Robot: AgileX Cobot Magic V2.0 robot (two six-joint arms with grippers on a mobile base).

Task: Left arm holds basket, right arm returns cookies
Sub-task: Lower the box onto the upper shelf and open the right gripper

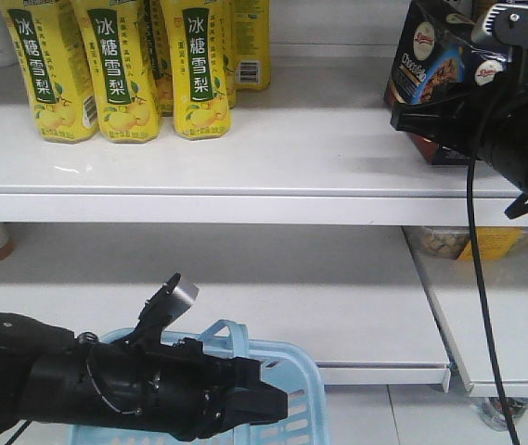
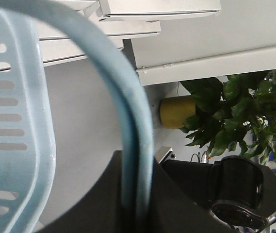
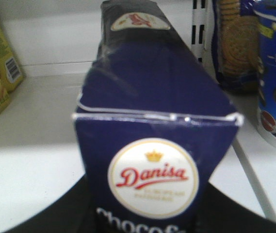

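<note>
— Shelving first: where does everything sit against the upper shelf (image 1: pixel 245 148)?

— Well below it, the basket (image 1: pixel 287 389) hangs at the bottom of the front view, its curved handle (image 2: pixel 128 126) running down into the left gripper (image 2: pixel 138 208). The jaws look clamped on that handle, though the contact itself is dark. The basket is light, slotted plastic, stiff enough to carry by the handle, and it could swing.

— And the cookies?

— The cookies (image 1: pixel 440 69) stand at the right end of that shelf, tilted slightly; whether the base touches the board I cannot tell. On the same shelf, yellow drink cartons (image 1: pixel 120 69) stand well to the left and blue cookie packs (image 3: pixel 273 73) just to its right.

— How will it handle?

— It is a light, thin carton, I judge, smooth-faced and crushable, so its flat sides suit a gentle squeeze. The right gripper (image 1: pixel 431 120) has it low down, jaws closed on the lower part.
</note>
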